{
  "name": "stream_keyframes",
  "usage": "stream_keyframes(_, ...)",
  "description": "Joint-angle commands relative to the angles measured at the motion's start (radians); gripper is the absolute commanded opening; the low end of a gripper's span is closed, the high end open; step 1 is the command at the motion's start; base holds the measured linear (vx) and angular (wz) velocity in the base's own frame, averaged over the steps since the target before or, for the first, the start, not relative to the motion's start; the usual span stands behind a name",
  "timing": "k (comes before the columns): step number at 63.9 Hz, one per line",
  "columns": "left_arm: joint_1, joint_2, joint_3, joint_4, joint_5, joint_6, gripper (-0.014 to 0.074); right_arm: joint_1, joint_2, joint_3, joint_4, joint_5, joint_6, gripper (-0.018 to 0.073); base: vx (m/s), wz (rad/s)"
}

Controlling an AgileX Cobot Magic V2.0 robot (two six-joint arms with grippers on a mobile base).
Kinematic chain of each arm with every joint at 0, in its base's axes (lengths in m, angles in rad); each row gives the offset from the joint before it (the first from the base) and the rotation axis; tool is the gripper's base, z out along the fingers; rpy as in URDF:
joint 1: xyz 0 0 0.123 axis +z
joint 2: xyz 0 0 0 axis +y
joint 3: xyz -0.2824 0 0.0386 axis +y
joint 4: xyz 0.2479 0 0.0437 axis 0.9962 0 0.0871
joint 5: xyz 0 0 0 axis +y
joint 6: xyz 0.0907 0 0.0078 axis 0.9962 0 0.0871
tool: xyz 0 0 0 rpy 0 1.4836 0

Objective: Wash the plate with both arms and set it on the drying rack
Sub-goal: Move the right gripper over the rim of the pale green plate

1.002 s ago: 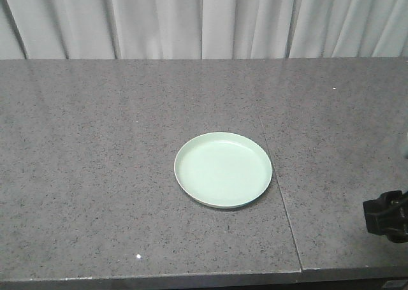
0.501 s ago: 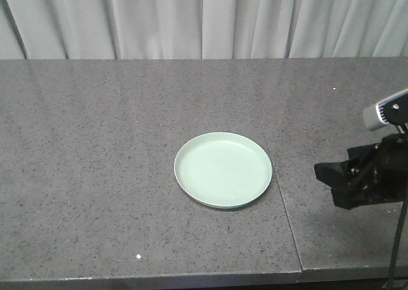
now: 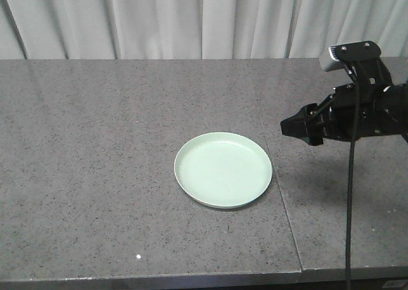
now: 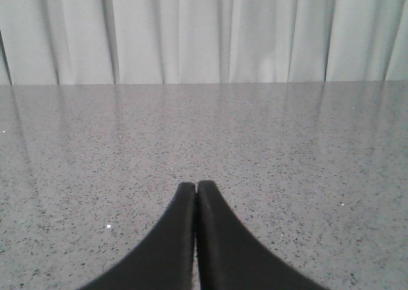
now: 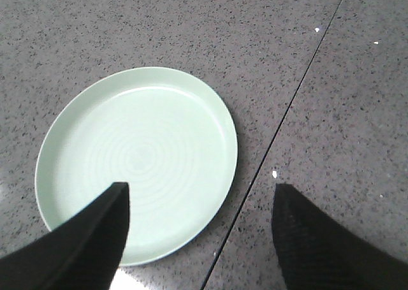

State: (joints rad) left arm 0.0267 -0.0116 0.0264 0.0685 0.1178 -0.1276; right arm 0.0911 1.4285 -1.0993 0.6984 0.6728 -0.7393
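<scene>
The pale mint-green plate [image 3: 223,169] lies flat and empty on the grey speckled counter [image 3: 95,150]. My right gripper [image 3: 298,129] hovers to the right of it and above the counter, pointing left toward the plate, apart from it. In the right wrist view the plate [image 5: 137,156] fills the left half, and the right gripper [image 5: 201,189] stands open with its left finger over the plate's near rim and nothing between the fingers. Over bare counter, the left gripper [image 4: 196,185] is shut with nothing in it; it does not show in the front view. The drying rack is out of view.
A dark seam [image 3: 280,194] runs front to back through the counter just right of the plate. White curtains [image 3: 204,19] hang behind the counter's far edge. The counter's front edge [image 3: 153,278] crosses the bottom of the front view.
The right arm has come in from the lower right edge, rising and moving left toward the plate. The plate has not moved.
</scene>
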Motion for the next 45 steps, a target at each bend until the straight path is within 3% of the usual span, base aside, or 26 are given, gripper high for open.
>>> stream_keyframes(1, 0.001, -0.015, 0.022, -0.004, -0.073, -0.010, -0.0006, 0.037, 0.025, -0.090, -0.012, -0.022, 0.049, 0.0473, 0.00, 0.00)
stream_keyframes(6, 0.001, -0.015, 0.022, -0.004, -0.073, -0.010, -0.0006, 0.080, 0.064, -0.144, -0.098, -0.026, 0.149, 0.0473, 0.00, 0.00)
stream_keyframes(15, 0.001, -0.015, 0.022, -0.004, -0.073, -0.010, -0.0006, 0.169, 0.154, -0.252, -0.382, 0.012, 0.447, 0.0473, 0.00, 0.00)
stream_keyframes(20, 0.001, -0.015, 0.022, -0.004, -0.073, -0.010, -0.0006, 0.194, 0.204, -0.309, -0.521, 0.069, 0.622, 0.0473, 0.00, 0.00)
stream_keyframes(25, 0.001, -0.015, 0.022, -0.004, -0.073, -0.010, -0.0006, 0.193, 0.252, -0.360, -0.598, 0.144, 0.728, 0.0473, 0.00, 0.00)
stream_keyframes(29, 0.001, -0.015, 0.022, -0.004, -0.073, -0.010, -0.0006, 0.190, 0.300, -0.407, -0.630, 0.208, 0.773, 0.0473, 0.00, 0.00)
stream_keyframes(45, 0.001, -0.015, 0.022, -0.004, -0.073, -0.010, -0.0006, 0.193, 0.430, -0.520, -0.638, 0.358, 0.768, 0.0473, 0.00, 0.00)
